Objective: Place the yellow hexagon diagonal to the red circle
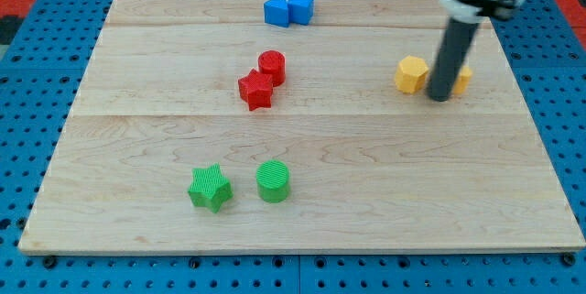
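Observation:
A yellow hexagon [412, 74] lies on the wooden board at the view's right. My tip [440, 98] stands just right of it, on the board. A second yellow block [463, 78] shows partly behind the rod, its shape hidden. The red circle [272, 66] sits near the board's centre top, touching a red star [256, 90] at its lower left. The yellow hexagon is far to the right of the red circle, at about the same height.
A blue triangle [276, 10] and a blue cube [300, 5] touch at the view's top. A green star [210, 188] and a green circle [273, 181] sit at the lower left. The board [137, 147] rests on a blue perforated table.

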